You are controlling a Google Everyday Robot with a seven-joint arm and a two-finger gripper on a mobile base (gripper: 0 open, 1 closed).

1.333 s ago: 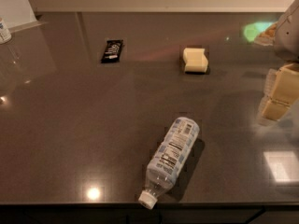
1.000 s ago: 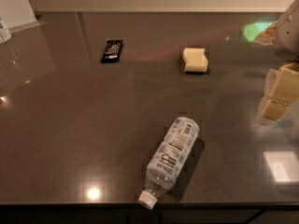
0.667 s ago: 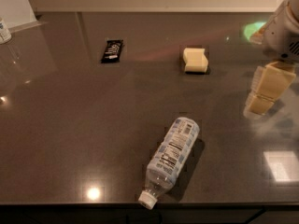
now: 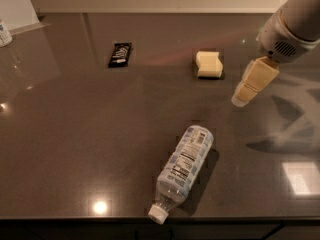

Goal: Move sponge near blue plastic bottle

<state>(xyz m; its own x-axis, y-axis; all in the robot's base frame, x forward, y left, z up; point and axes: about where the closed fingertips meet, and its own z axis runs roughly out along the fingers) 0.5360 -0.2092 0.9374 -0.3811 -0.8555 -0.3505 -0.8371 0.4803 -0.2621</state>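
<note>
The sponge (image 4: 208,64), a small pale yellow foam block, lies on the dark table (image 4: 75,134) at centre right, towards the back. The blue plastic bottle (image 4: 182,170) lies on its side near the front edge, its white cap pointing to the front left. My gripper (image 4: 241,97) with cream blocky fingers hangs from the white arm at the upper right. It is above the table, just right of and a little nearer than the sponge, not touching it.
A small black wrapped bar (image 4: 120,54) lies at the back left of the sponge. A white object (image 4: 4,33) stands at the far left edge. The table's front edge runs just below the bottle cap.
The arm and gripper have moved left and inward from the right edge, ending close to the sponge. The sponge, bottle and black bar have not moved.
</note>
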